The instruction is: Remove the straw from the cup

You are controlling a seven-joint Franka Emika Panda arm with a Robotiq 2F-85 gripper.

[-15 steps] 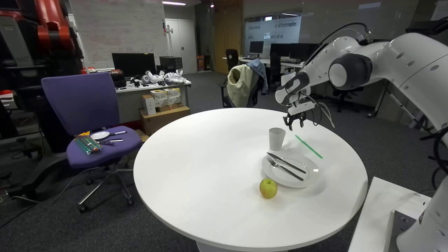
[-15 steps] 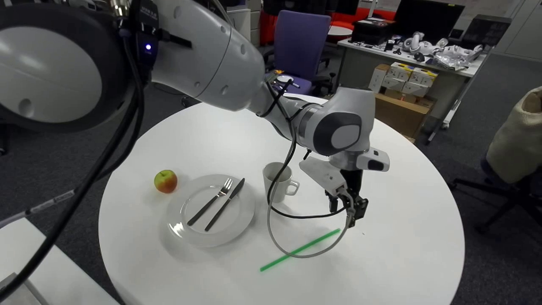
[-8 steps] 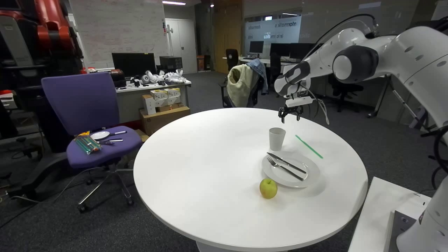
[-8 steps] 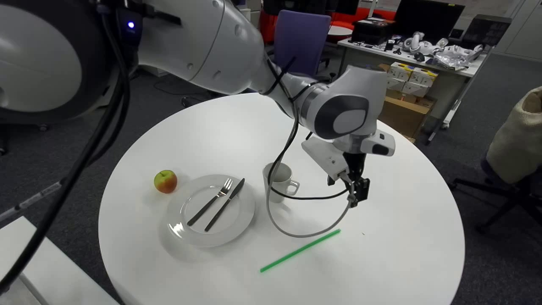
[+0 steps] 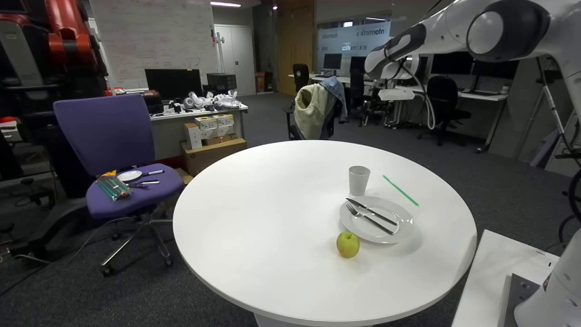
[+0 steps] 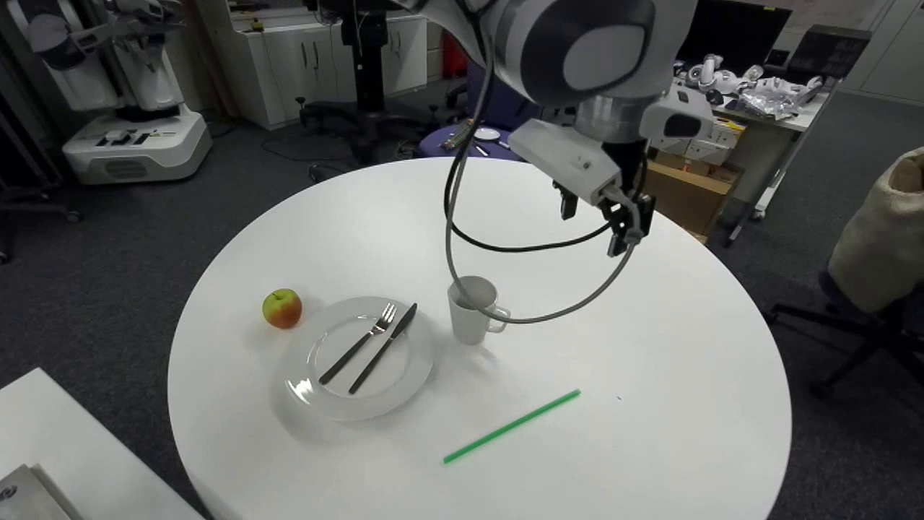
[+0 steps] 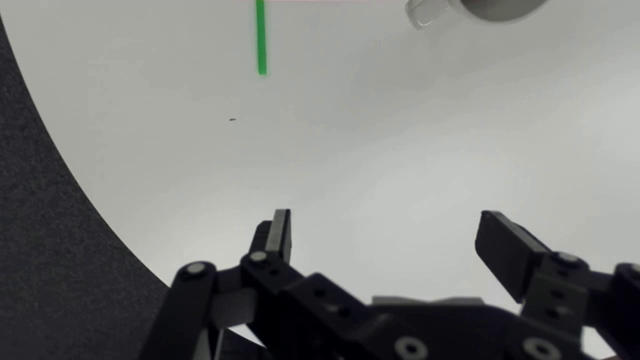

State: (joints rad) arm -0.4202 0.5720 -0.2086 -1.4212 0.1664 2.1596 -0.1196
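Straw [image 6: 512, 426] lies flat on the table [image 6: 671, 448], apart from the upright cup [image 6: 465, 325], while the end effector [image 7: 385, 230] hangs above, jaws spread wide, holding nothing.

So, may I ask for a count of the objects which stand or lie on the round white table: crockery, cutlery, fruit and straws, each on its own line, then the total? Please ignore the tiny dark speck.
Crockery: 2 (cup, plate)
Cutlery: 2 (fork, knife)
Fruit: 1 (apple)
Straws: 1 (green straw)
Total: 6
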